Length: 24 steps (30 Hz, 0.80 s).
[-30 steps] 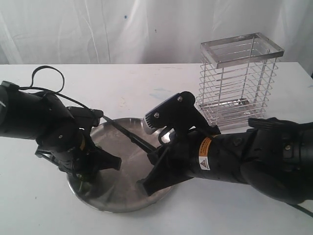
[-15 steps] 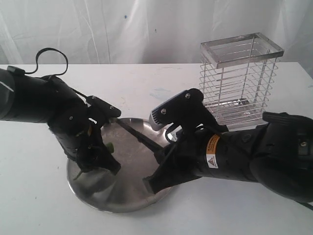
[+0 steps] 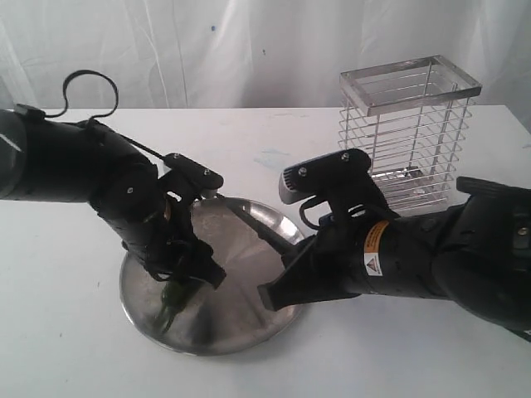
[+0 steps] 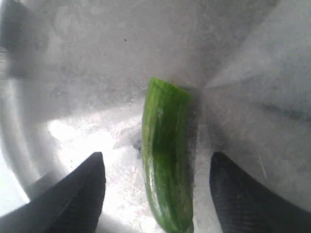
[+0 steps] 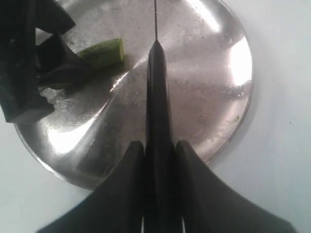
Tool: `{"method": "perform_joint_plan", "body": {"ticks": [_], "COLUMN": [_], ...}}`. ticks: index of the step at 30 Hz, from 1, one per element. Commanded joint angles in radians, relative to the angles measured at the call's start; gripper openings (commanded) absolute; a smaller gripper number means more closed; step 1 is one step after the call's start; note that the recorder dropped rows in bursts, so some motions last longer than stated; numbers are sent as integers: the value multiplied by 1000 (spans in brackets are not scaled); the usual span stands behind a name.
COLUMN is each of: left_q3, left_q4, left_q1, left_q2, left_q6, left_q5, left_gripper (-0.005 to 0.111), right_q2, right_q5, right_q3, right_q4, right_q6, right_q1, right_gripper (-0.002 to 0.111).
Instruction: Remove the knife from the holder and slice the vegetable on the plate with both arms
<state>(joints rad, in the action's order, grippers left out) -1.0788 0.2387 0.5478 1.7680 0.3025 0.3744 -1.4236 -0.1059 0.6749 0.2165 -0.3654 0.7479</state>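
The green chilli (image 4: pixel 167 155) lies on the shiny steel plate (image 3: pixel 236 319), its cut end facing away from the left wrist camera. My left gripper (image 3: pixel 178 288) hangs low over it, open, one finger (image 4: pixel 73 194) on each side and neither touching it. The chilli (image 3: pixel 170 300) peeks out under that gripper in the exterior view. My right gripper (image 5: pixel 158 160) is shut on the black knife (image 5: pixel 157 97), whose thin blade reaches over the plate (image 5: pixel 214 73) beside the chilli (image 5: pixel 103 52). In the exterior view the knife (image 3: pixel 265 236) runs from the right gripper (image 3: pixel 278 286) across the plate's far side.
The wire holder (image 3: pixel 406 133) stands behind the right arm at the back right, with no knife visible in it. The left arm's cable (image 3: pixel 87 83) loops above its wrist. White table surrounds the plate, and a white curtain hangs behind.
The left arm swung right and raised its open gripper off the chilli. The right gripper drew back to the right with the knife, the blade now nearer the plate's right side.
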Motion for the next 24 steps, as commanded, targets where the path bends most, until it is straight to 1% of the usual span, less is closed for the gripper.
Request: {"method": "perform_joint_plan", "body": {"ticks": [1,5,7,15,24], "left_q3": [-5,-5,-5,-3,-3], "left_q4": [-3,39,56,64,64], "left_q1": [7,7,7,7,7], "left_q2": [-83,-140,-170,-173,-173], "left_q6": [-19,-19,-19,-7,-7], "left_q5": [63,119,144,144,138], "left_gripper": [67,67,67,67,67], "right_q2": [3,-26,-57,-150,-150], "right_q5": [10,15,58,129,136], "right_q3": [-1,-1,-1,-1,-1], "right_q4": [-2,-2,-2,-2,-2], "right_q6": [-6,-6,-14,-23,-42], "right_q1": [35,67,79,79,79], "right_gripper": [0,0,0,0,0]}}
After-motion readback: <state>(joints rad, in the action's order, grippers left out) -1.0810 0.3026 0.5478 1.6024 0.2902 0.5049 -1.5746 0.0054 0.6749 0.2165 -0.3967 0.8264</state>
